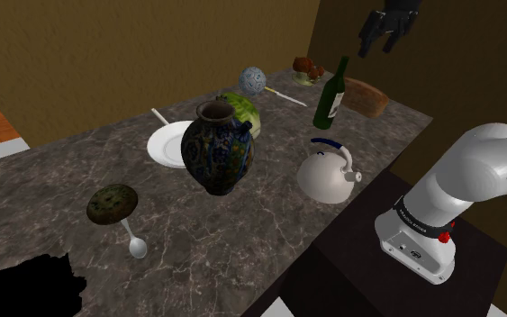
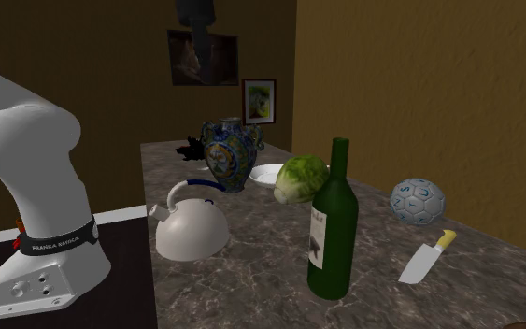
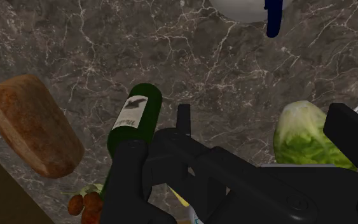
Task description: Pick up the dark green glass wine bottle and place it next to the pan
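A white Franka arm (image 1: 476, 171) hangs its black pincer (image 1: 379, 43) high over the far end of a dark marbled desk (image 1: 53, 189), fingers spread and pinching nothing. Below it, the dark green wine bottle (image 1: 330, 93) stands upright on the desk, well apart from the pincer, with a pale label on its body. A brown loaf of bread (image 1: 365, 97) lies just beside the bottle on the shoulder view's right. On the bottle's other side are a yellow-handled knife (image 2: 426, 259), a head of lettuce (image 1: 240, 110) and a blue-patterned ball (image 1: 252, 80). A white kettle (image 1: 328, 171) with a blue handle sits nearer the stand. A large painted vase (image 1: 217, 147) rises mid-desk, with a white plate (image 1: 166, 144) just behind it. A spoon (image 1: 136, 241) lies near the front edge, its handle under a dark green rounded lump. In the wrist view, one black finger crosses the bottle's neck, with its shoulder and label showing beyond, the loaf to one side and the lettuce to the other. A black area fills the shoulder view's lower left corner.
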`<state>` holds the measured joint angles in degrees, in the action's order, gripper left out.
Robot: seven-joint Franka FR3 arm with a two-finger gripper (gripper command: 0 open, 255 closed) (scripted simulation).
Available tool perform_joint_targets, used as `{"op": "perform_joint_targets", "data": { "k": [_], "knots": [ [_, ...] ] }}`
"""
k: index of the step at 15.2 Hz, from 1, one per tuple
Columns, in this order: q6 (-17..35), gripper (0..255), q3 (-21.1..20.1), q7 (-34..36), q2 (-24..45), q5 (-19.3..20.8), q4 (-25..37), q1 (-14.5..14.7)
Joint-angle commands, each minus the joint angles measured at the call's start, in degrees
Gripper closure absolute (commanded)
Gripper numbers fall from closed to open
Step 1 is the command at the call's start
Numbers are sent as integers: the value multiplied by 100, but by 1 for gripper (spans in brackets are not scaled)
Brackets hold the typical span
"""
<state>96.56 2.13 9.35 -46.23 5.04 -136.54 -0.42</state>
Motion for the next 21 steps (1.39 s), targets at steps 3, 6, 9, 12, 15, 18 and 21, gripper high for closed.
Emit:
{"op": "perform_joint_targets", "data": {
  "k": [3,6,9,12,15,18,21],
  "knots": [
    [223,0,209,-166,332,71,100,-59],
    [536,0,515,-419,863,138,303,-131],
    [815,0,815,-679,1426,153,569,-178],
    [1056,0,1107,-955,2019,104,896,-208],
    [1249,0,1389,-1254,2640,-15,1284,-229],
    [1390,0,1651,-1579,3289,-213,1734,-257],
    [1468,0,1882,-1927,3970,-488,2249,-312]
  ]
}}
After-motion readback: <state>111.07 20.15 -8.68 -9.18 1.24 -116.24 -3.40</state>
